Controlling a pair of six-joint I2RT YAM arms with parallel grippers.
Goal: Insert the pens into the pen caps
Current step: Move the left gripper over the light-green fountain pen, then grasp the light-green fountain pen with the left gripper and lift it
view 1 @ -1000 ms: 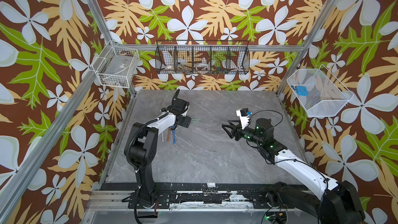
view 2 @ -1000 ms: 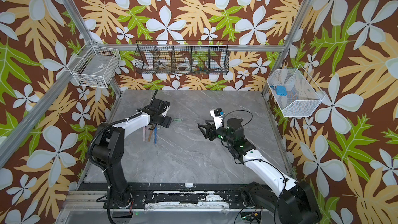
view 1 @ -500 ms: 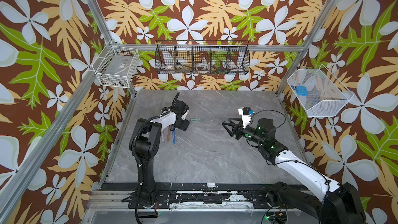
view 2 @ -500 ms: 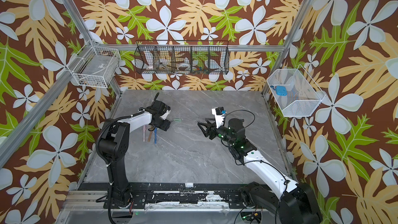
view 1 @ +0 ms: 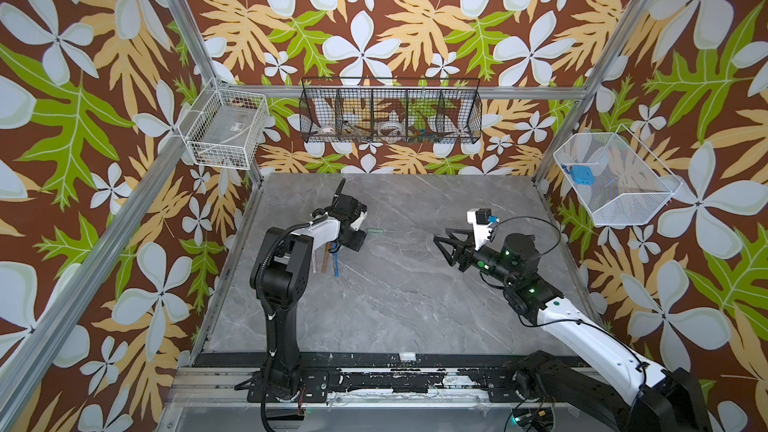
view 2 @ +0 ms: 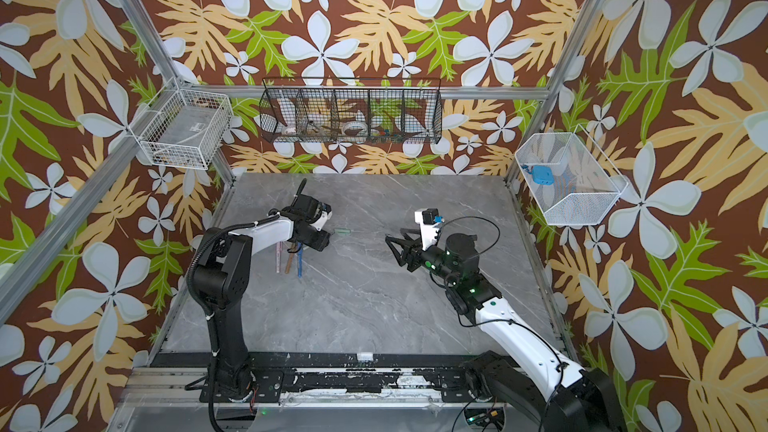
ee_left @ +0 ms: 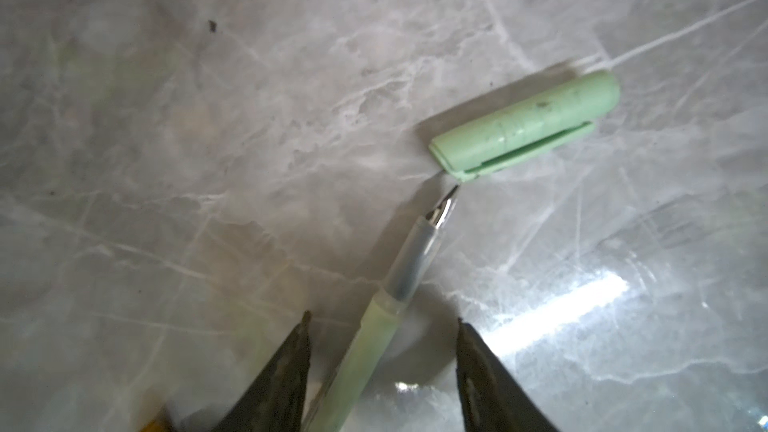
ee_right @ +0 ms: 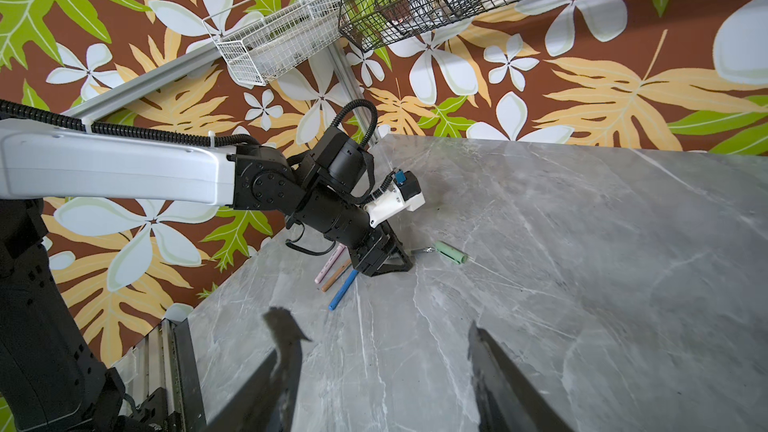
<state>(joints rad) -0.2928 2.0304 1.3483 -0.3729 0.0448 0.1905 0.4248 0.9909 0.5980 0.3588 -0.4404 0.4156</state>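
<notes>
A green pen (ee_left: 365,351) lies on the grey table between the fingers of my left gripper (ee_left: 383,320), nearer one finger and with a gap to the other; the jaws stand open. Its metal tip (ee_left: 446,201) stops just short of the open end of the light green pen cap (ee_left: 525,124), which lies flat. In both top views the cap (view 1: 375,231) (view 2: 343,231) sits just right of the left gripper (view 1: 357,238). Pink (view 2: 277,257), brown (view 2: 289,260) and blue (view 2: 300,261) pens lie side by side under the left arm. My right gripper (ee_right: 380,324) hovers open and empty at mid-right (view 1: 442,245).
A black wire basket (view 1: 390,118) hangs on the back wall. White wire baskets hang on the left wall (view 1: 224,128) and the right wall (view 1: 615,180). A metal rail (view 1: 374,380) runs along the table's front edge.
The left gripper's jaws have come closer together around the green pen, and the left arm's elbow has shifted a little. The right arm has hardly moved.
</notes>
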